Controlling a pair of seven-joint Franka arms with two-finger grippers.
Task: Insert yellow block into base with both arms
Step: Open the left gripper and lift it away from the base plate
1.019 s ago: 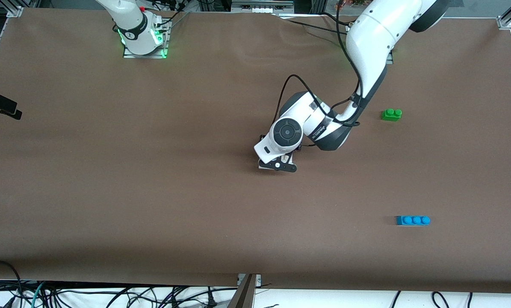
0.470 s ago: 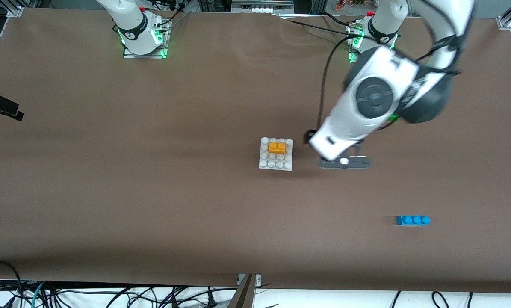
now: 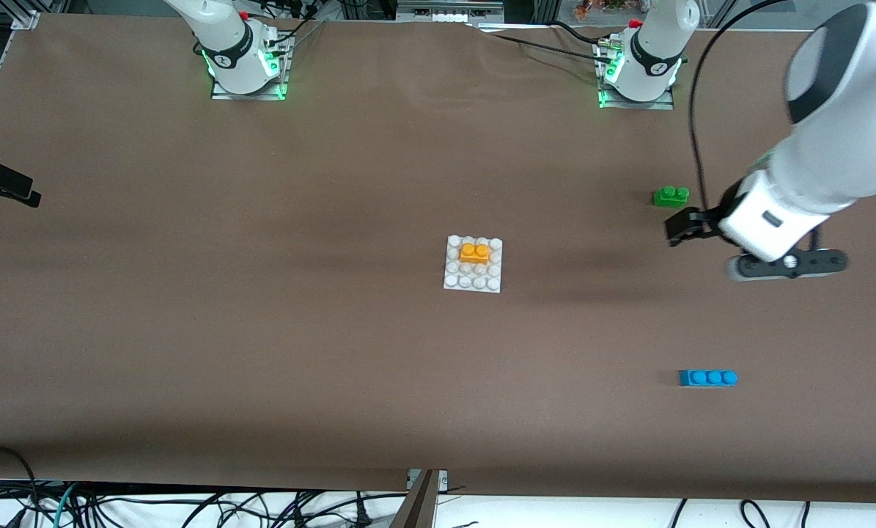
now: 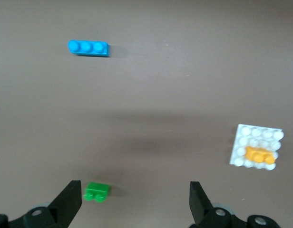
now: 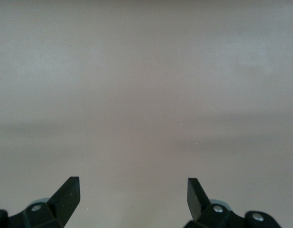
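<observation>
You see the glossy orange-yellow block (image 3: pixel 475 253), two round studs up, seated on the studded white square base (image 3: pixel 452 281) mid-table. Your left gripper (image 4: pixel 135 198) hangs empty, fingers spread, over bare brown tabletop (image 3: pixel 262 330); your right gripper (image 5: pixel 132 194) likewise gapes, empty.

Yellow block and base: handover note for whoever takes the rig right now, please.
Left tool: open, empty, up in the air toward the left arm's end of the table, near the green brick.
Right tool: open, empty, over bare table; that arm waits.
Yellow block: sits on the base, on the studs of its rows farther from the front camera.
Base: flat on the table near its middle.
Blue brick: apart, nearer to the front camera than the green brick.
Done: block looks placed on the base.
Left: confirm that it is fully seated; the views cannot settle that.
</observation>
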